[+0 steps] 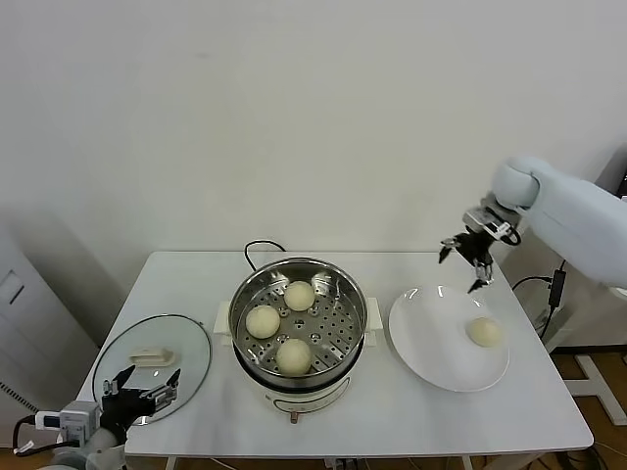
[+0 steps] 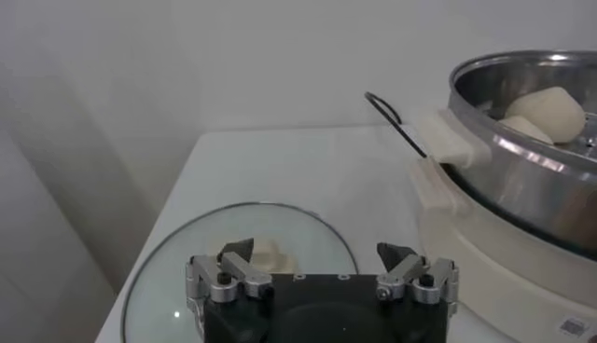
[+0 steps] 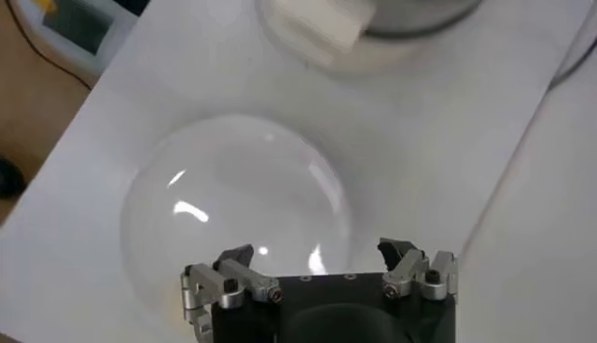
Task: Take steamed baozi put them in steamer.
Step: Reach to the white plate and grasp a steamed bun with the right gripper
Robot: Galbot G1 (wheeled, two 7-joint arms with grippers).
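Steamer w/ 3 baozi; right gripper fingers wide over plate, no legible text.

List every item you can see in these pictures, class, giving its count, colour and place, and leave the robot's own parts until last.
table: one, white, under everything
steamer: one, shiny steel on a white base, table centre
baozi: four, pale cream; three in the steamer, one on the plate
plate: one, white, on the steamer's right
glass lid: one, clear, cream handle, on the steamer's left
cord: one, black, behind the steamer
right gripper: open, above the plate's far edge
left gripper: open, over the lid's near edge
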